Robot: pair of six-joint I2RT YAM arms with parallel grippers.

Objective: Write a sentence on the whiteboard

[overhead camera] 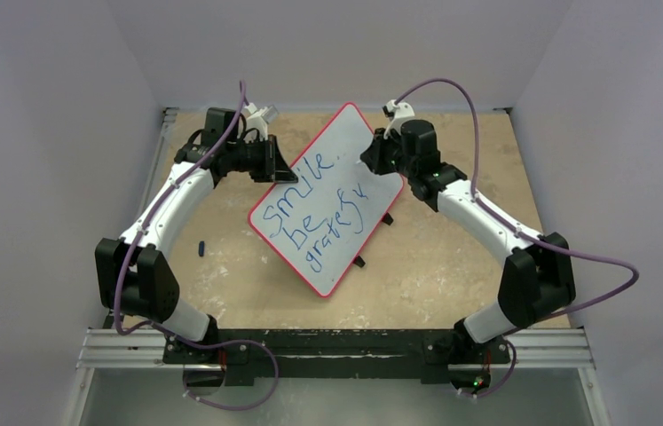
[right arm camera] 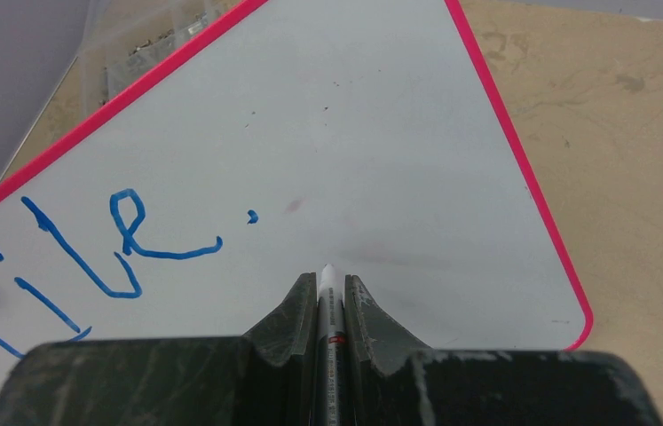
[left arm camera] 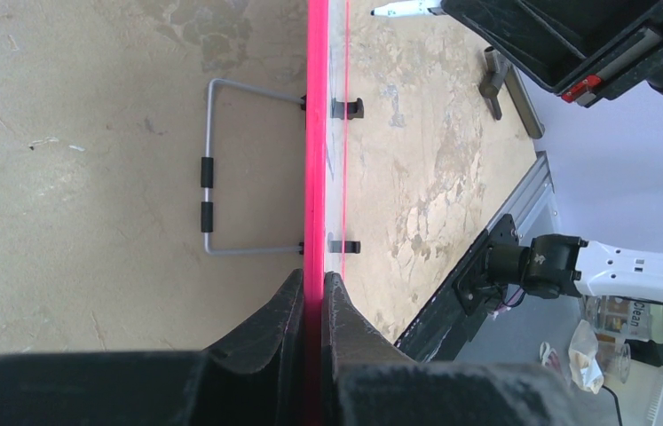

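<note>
Both arms start from bases at the near edge of the tabletop (overhead camera: 434, 275). They bow outward with elbows wide to either side, then reach away and inward toward the middle. A small dark blue object (overhead camera: 201, 248) lies on the bare surface just inside the left arm's curve, apart from everything else.

Beyond it is the whiteboard (overhead camera: 354, 146), turned on a diagonal. Its long axis runs from near left to far right, one corner points back toward the bases, and its black feet show along the near right edge. The sentence (overhead camera: 314, 213) follows that axis in three blue lines that rise toward the far right.

The left fingers (left arm camera: 285, 315) are pinched narrow on the red rim of the board's far left long edge, one on each face. From that wrist the board shows edge-on, with a grey wire stand (left arm camera: 208, 186) on one side.

The right fingers (right arm camera: 288, 319) are closed on a marker (right arm camera: 331, 333) that lies along their own axis. Its pale tip pokes out just past them, over the blank far part of the board beyond the "ile". Whether the tip touches the surface cannot be told.
</note>
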